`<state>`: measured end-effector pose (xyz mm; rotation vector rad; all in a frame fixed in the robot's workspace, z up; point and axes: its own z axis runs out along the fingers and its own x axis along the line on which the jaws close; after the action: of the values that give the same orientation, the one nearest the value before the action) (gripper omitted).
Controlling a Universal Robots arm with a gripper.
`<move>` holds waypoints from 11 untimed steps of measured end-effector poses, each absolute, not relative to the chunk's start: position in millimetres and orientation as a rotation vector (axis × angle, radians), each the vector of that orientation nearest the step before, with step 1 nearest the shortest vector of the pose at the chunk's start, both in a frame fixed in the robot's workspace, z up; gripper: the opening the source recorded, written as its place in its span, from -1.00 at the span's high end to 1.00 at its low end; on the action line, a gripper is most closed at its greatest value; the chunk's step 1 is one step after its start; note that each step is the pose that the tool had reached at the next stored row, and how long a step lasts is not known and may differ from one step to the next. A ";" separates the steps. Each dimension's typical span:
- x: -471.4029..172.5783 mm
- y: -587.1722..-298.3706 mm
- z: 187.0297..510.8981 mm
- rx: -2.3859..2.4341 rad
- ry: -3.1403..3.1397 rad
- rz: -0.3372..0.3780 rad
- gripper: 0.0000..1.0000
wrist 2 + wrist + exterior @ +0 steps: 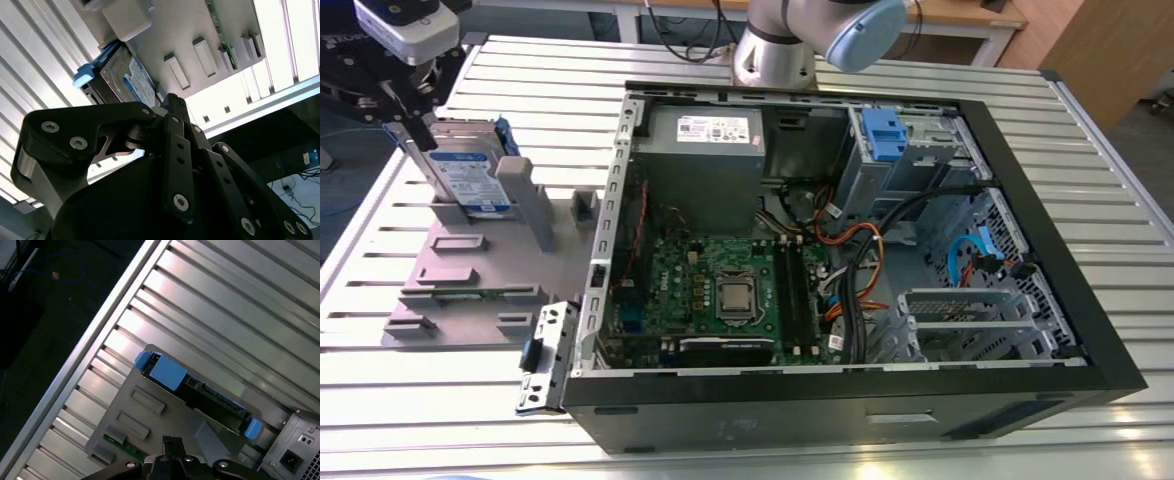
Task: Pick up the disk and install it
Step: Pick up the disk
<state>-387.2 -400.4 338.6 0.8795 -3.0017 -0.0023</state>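
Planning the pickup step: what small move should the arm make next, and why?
Probably ease the gripper down over the top edge of the disk: it hangs at that edge, while the disk stands upright in the grey holder, not yet lifted.

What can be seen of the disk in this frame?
The disk is a flat silver metal drive with a white-and-blue label and a bright blue plastic frame along its edges. It stands on edge, slightly tilted, in a grey holder outside the computer case, on the exterior view's left. The gripper is at its upper end; whether they touch cannot be told.
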 end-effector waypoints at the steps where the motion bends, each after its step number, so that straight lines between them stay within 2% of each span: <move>1: -387.2 -400.4 338.6 0.891 -2.998 -0.002 0.79; 11: -387.2 -400.4 338.6 0.996 -2.965 -0.001 0.79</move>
<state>-387.2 -400.4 338.6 0.9963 -2.9649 -0.0015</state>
